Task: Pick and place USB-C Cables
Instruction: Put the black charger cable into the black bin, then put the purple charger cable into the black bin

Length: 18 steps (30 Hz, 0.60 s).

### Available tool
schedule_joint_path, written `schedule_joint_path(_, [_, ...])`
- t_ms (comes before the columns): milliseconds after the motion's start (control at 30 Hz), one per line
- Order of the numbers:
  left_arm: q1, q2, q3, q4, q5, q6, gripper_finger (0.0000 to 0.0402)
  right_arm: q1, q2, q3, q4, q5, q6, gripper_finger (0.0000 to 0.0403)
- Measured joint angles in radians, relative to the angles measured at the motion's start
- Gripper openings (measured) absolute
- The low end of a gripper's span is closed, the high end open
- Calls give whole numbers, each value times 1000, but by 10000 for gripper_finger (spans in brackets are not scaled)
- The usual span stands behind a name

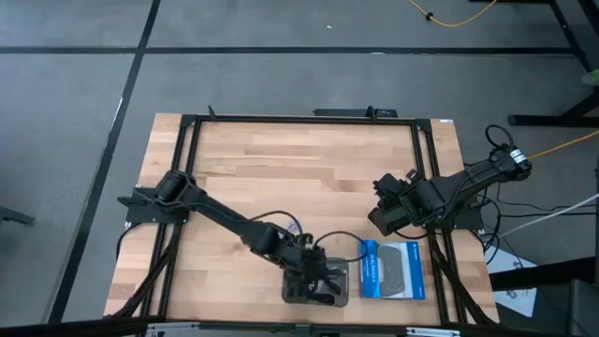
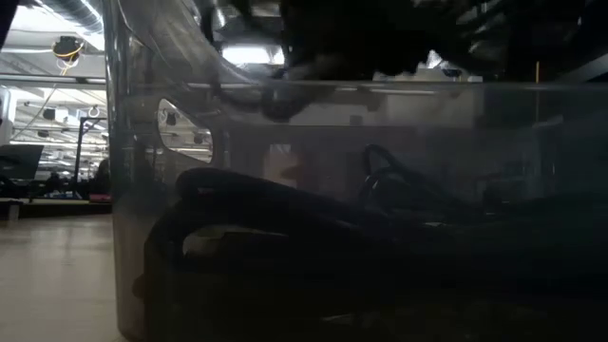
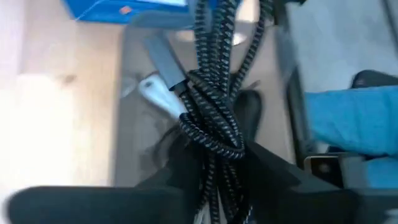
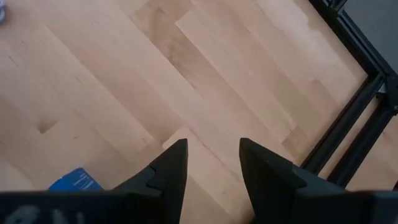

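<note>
My left gripper [image 1: 314,271] is over the grey tray [image 1: 292,295] at the table's near edge and is shut on a black braided USB-C cable bundle [image 3: 214,81]. In the left wrist view the bundle runs out from between the fingers over the tray's floor [image 3: 140,134], with a silver-grey plug [image 3: 158,93] beside it. Through the tray's wall [image 2: 128,190] the low view shows dark coiled cables [image 2: 285,228] lying on the tray's bottom. My right gripper [image 1: 386,208] is open near the table's right side, above bare wood [image 4: 211,155]. My left gripper pinches the black braided bundle between its two fingers at a knotted part of the coil [image 3: 211,134]. The strands run along the fingers and out past their tips. The fingers point down over the tray. Whether the bundle's far end rests in the tray, I cannot tell.
A flat blue-and-grey box [image 1: 391,270] lies just right of the tray; its corner [image 4: 78,179] shows in the right wrist view. A black frame [image 1: 426,168] runs around the wooden table [image 1: 281,168], whose middle and far part are bare wood.
</note>
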Motion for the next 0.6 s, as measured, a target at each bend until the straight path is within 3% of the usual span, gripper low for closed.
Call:
schedule_joint_path(167, [22, -1, 0, -26, 62, 0, 161, 11, 0, 0, 0, 0, 0, 150])
schedule_joint_path(367, [39, -12, 0, -127, 99, 33, 168, 30, 0, 0, -1, 2, 0, 150])
schedule_joint_path(600, [109, -152, 1, -295, 63, 92, 166, 33, 0, 0, 7, 8, 2, 150])
